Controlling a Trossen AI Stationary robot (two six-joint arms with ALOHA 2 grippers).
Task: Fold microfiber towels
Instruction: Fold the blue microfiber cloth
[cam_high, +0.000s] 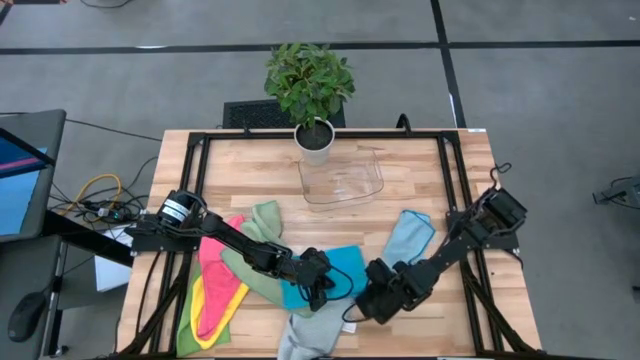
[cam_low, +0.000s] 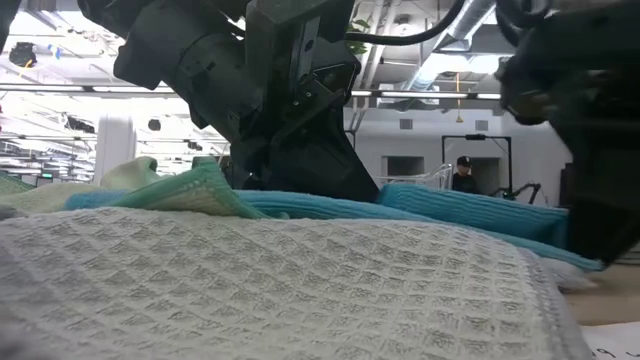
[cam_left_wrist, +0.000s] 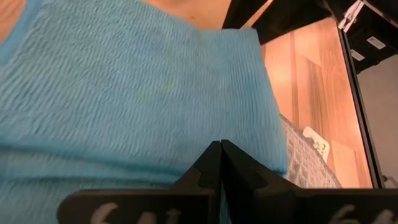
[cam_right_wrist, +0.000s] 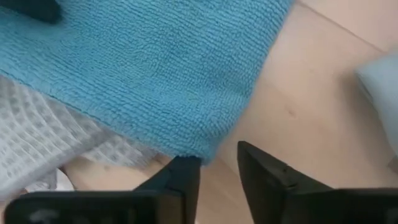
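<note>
nothing looks folded: the towels lie loose, low in the frame. my left gripper (cam_high: 322, 292) is closed on the blue towel (cam_high: 345, 270); my right gripper (cam_right_wrist: 217, 163) gapes at its corner.

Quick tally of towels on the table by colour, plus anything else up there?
Bright blue towel: 1
Light blue towel: 1
Grey towel: 1
Green towel: 2
Pink towel: 1
Yellow towel: 1
Clear tray: 1
Potted plant: 1
Total: 9
</note>
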